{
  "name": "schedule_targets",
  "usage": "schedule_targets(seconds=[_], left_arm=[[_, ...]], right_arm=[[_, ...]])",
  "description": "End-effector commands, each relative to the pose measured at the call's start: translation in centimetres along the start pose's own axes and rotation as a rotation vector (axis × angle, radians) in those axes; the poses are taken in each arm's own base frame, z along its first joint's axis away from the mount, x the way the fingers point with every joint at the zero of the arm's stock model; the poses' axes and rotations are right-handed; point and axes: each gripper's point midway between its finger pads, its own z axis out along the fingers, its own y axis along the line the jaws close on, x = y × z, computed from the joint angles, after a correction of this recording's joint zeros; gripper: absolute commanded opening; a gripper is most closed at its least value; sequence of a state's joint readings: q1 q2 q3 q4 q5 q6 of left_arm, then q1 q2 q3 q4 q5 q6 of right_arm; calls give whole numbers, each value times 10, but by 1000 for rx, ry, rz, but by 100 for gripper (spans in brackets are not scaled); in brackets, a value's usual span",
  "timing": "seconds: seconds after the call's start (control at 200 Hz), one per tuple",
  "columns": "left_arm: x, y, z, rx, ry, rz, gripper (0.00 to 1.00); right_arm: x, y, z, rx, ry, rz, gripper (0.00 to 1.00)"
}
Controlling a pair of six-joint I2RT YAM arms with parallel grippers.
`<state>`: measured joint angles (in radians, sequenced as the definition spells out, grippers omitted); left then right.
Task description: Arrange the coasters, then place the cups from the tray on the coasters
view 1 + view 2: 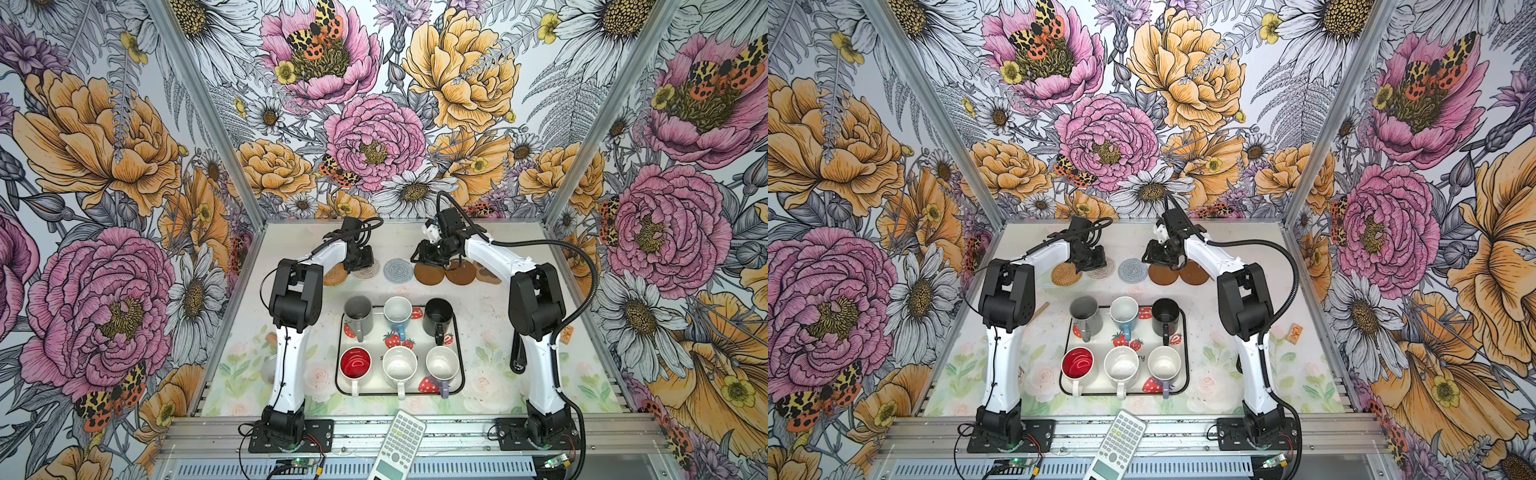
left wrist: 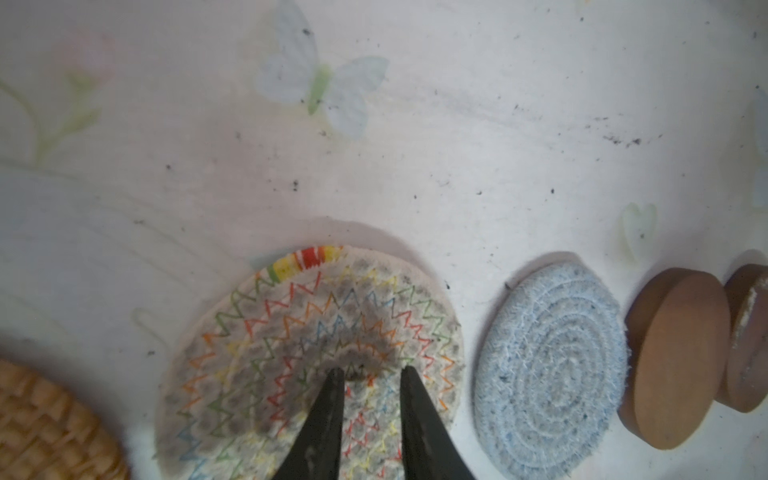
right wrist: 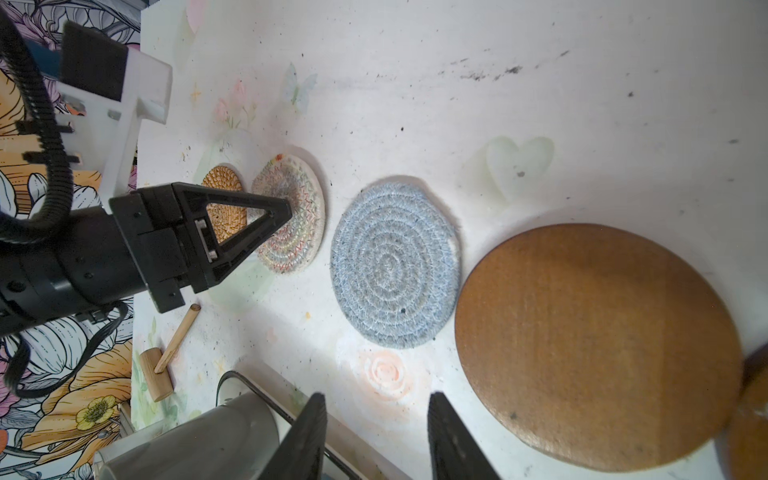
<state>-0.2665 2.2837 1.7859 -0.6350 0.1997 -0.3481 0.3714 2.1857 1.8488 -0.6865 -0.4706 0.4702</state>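
**All six coasters (image 1: 397, 270) in line, all six cups (image 1: 400, 362) on the tray (image 1: 377, 332)**

The line runs at 12 o'clock of the tray; from 9 o'clock to 3 o'clock it reads rattan coaster (image 1: 334, 275), whitish crochet coaster (image 2: 316, 353), blue-grey crochet coaster (image 2: 548, 374), brown disc coaster (image 3: 594, 340) touching a second brown disc coaster (image 1: 461, 273), then the paw-shaped coaster (image 1: 489, 273), partly hidden by the right arm.

The left gripper (image 2: 372, 372) points at the centre of the whitish crochet coaster; its jaws stand a narrow gap apart with only the rainbow-stitched weave showing between them; whether the tips press the mat or hang just above it, I cannot tell. The right gripper (image 3: 376, 411) hovers near the brown disc coaster; its jaws are spread and empty.

On the tray the mugs stand upright in two rows, handles toward 6 o'clock; the 12 o'clock row is the tall grey mug (image 1: 358, 311), light blue mug (image 1: 397, 309) and black mug (image 1: 438, 313); the 6 o'clock row is the red-lined white mug (image 1: 355, 362), speckled white mug (image 1: 400, 363) and lavender mug (image 1: 442, 361).

A wooden mallet (image 3: 166, 361) lies at 9 o'clock of the tray; a calculator (image 1: 400, 440) rests at 6 o'clock on the front rail.
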Motion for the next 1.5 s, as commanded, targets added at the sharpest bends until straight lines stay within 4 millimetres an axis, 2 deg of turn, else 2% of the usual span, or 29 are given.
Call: schedule_targets(seconds=[0.0,0.125,0.3,0.53,0.716,0.906,1.026,1.171,1.251,1.401,1.446,1.496], left_arm=[[30,-7,26,17,92,25,26],[34,-12,29,21,100,24,26],[32,-7,26,3,92,21,26],[16,-9,17,3,51,20,27],[-13,-18,-11,16,-34,25,29],[-42,-27,-52,33,-131,51,30],[-49,-5,-77,-31,-174,45,31],[-45,46,-92,-150,-179,-9,31],[-35,76,-94,-213,-160,-45,31],[-13,112,-91,-292,-117,-88,32],[-9,120,-88,-308,-105,-98,39],[-6,127,-85,-318,-94,-108,41]], right_arm=[[-16,14,-26,-21,-83,-41,43],[-15,12,-26,-24,-83,-38,43],[-14,13,-27,-29,-87,-36,43],[-15,14,-27,-36,-91,-35,43],[-17,17,-32,-39,-101,-37,43],[-17,19,-37,-45,-106,-42,43],[-16,19,-40,-43,-110,-44,43],[-14,18,-40,-42,-104,-41,43],[-13,17,-39,-40,-103,-40,43],[-13,17,-40,-41,-102,-38,43],[-13,17,-39,-41,-103,-37,43],[-13,17,-39,-42,-100,-35,43]])
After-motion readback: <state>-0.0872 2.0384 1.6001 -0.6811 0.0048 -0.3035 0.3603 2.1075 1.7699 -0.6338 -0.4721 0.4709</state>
